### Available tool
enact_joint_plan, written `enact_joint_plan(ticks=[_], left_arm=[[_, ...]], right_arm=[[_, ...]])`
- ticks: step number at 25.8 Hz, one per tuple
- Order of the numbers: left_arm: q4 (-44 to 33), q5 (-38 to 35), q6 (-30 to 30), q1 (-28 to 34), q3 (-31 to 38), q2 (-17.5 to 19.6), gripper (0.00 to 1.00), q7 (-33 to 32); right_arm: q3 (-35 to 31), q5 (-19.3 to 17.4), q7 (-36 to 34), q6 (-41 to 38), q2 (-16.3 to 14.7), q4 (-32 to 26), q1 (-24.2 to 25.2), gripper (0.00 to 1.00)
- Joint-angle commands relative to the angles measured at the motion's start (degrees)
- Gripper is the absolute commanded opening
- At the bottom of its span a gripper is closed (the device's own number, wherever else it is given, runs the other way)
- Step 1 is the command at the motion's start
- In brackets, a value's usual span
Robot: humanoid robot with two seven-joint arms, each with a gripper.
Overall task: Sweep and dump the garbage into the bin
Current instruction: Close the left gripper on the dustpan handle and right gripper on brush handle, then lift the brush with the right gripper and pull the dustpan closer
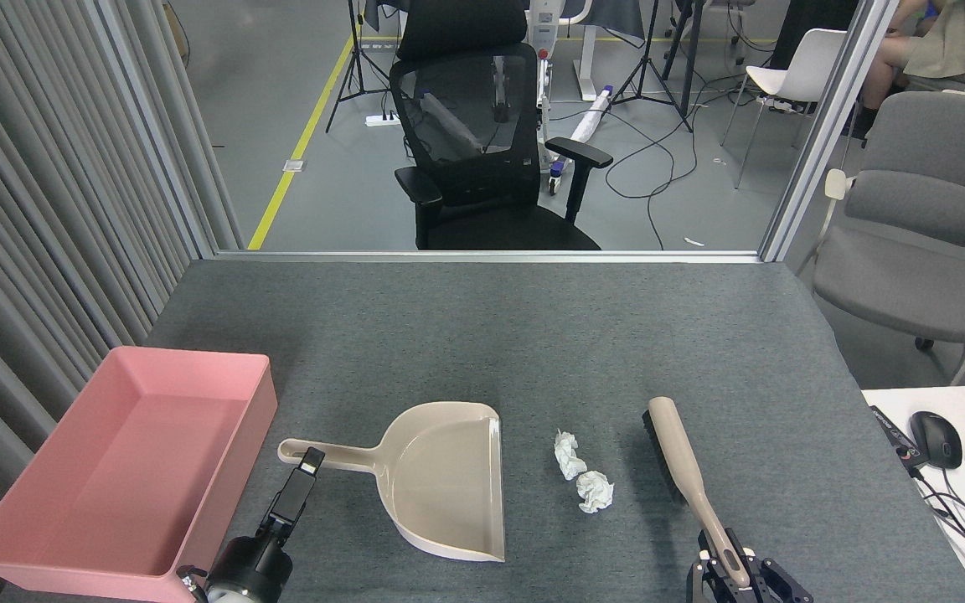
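While the two wads of garbage (582,473) lie in the lower middle of the frame, we see that they are small, white and crumpled, one just above the other and touching or almost touching. They rest on the grey table (482,335), between the beige dustpan (441,477) on their left and the brush (683,465) on their right, apart from both. The open mouth of the dustpan faces the garbage, and its long handle points to the left.

The bin (126,469) is a shallow pink tub with sloped sides, standing at the lower left of the frame, near the table edge, and nothing lies inside it.

Our right tool (738,578), at the bottom right of the frame, is pressed on the thin end of the brush handle, and the brush head with dark bristles points up and away from it. Our left tool (308,463) is at the bottom left, with its tip at the dustpan handle; it is dark and seen from its end, so we cannot tell if it is spread or pressed together.
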Motion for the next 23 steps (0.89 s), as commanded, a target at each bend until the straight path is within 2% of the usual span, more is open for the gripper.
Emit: enact_joint_plan(ticks=[1,16,23], left_arm=[[3.1,0.1,-0.5,-2.0,-0.1,-0.4,0.99,0.5],[13.8,0.9,-3.8,-6.9,0.0,-0.8,0.99,0.7],[15.7,2.8,-3.4,-9.0,0.4,-2.9,0.99,2.4]], right_arm=[[0.0,0.0,0.0,0.0,-0.1,-0.2,0.2,0.06],[-0.1,-0.1,0.0,0.0,-0.4,-1.3,0.5,0.07],[-0.2,-0.2,0.0,0.0,-0.4,-1.4,0.5,0.08]])
